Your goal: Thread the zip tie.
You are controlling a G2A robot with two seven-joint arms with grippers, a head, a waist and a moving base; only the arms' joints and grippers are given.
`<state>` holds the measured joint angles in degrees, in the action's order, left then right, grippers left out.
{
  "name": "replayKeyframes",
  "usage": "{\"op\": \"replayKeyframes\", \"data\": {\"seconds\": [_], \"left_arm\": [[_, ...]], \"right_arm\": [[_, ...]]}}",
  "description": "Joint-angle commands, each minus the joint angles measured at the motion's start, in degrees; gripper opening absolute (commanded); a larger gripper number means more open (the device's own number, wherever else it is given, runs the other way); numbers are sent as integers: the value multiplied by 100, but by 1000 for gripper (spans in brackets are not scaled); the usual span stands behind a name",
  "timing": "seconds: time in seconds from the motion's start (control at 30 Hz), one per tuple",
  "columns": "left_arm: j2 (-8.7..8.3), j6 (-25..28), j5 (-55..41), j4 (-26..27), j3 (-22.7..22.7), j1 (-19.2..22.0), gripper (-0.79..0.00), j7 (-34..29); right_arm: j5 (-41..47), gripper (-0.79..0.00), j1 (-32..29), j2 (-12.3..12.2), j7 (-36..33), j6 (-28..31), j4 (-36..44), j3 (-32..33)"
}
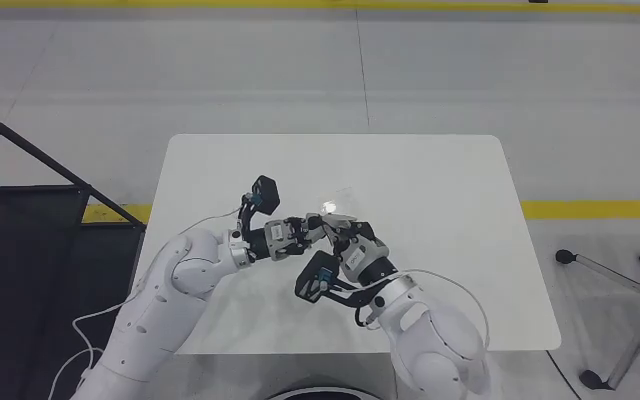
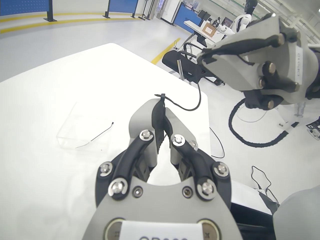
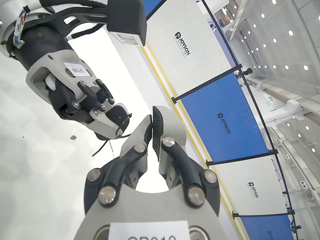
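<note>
Over on the left, the left gripper (image 2: pixel 161 116) is clenching the zip tie (image 2: pixel 162 96) just behind its small square head, with the black ribbed pads squeezing the strap between them. The tie is being held up off the white table (image 1: pixel 450 180), roughly over the middle and a little toward the near edge. Its head is poking out past the fingertips and pointing away from the left wrist. The thin black strap is not lying along one straight axis. It is bending sideways toward the right arm, and the right wrist view shows it curling into a part loop beside the left fingers, with a loose end trailing off.

Just to the right, tip to tip with it, the right gripper (image 3: pixel 152 123) is pinching its grey metal fingers and ribbed pads together, and I am seeing nothing between them. The strap is running up to the side of one finger, though I cannot tell if it is touching.

Just beyond both grippers, a shallow clear plastic tray (image 2: pixel 66 121) is sitting flat, and a second zip tie (image 2: pixel 100 134) is lying nearly straight by it.

Farther right, a wide stretch of smooth tabletop is running out to the rounded corners
</note>
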<state>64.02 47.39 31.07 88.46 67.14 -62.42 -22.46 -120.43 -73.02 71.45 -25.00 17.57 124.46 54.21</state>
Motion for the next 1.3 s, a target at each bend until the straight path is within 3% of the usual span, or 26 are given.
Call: {"op": "replayKeyframes", "data": {"seconds": [0.0,0.03,0.1,0.33,0.53,0.63,1.07,1.27], "left_arm": [[-3,-61,50,33,39,-30,-785,111],[-5,-84,72,49,58,-49,-785,162],[-9,-138,152,93,100,-86,-785,256],[-11,-362,367,230,209,-229,-785,635],[-12,-410,482,280,283,-317,-785,896],[-10,-481,582,304,312,-342,-785,1016],[-10,-481,582,304,312,-342,-785,1016],[3,-721,1244,509,178,-457,-785,1082]], "right_arm": [[95,-262,-31,3,36,25,34,67],[157,-145,-54,2,69,54,58,101],[261,0,-107,-4,130,106,117,194],[1287,0,-558,-73,737,519,429,790],[3462,0,-907,-176,1629,1580,-110,1830],[4901,0,-786,-203,1304,2184,-744,2095],[4921,0,-791,-197,1302,2076,-794,2050],[5202,0,-502,-170,1503,1819,-1090,1952]]}}
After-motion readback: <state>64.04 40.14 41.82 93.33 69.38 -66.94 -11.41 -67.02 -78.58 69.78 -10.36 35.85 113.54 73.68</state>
